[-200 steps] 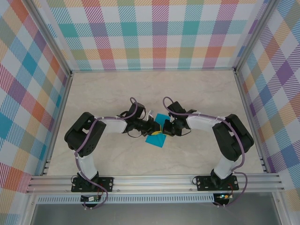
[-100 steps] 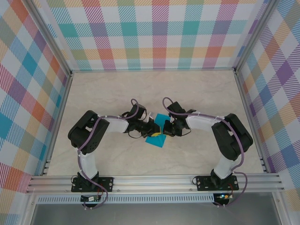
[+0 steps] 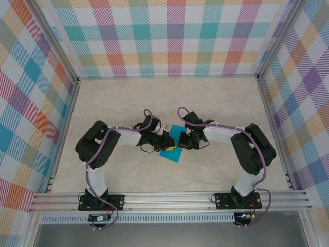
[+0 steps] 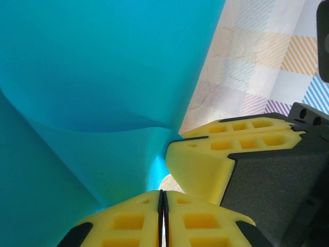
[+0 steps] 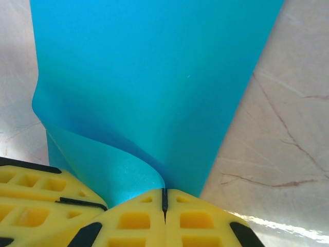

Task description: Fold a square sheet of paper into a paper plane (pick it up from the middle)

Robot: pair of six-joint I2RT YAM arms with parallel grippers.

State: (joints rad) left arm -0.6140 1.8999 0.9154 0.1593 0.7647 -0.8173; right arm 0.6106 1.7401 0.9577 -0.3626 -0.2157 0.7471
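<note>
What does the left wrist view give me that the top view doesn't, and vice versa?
Left wrist: the left gripper with its pads pressed together on a curled fold of the paper, and a yellow finger of the right gripper right beside them. Top: both arms reaching inward over the table, with the paper's near corner lying on it. Shared: teal paper between the two grippers.

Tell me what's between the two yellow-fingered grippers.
The thin teal-blue square sheet of paper, seen in the top view between the left gripper and right gripper. Both wrist views show shut jaws pinching its curled edge.
</note>
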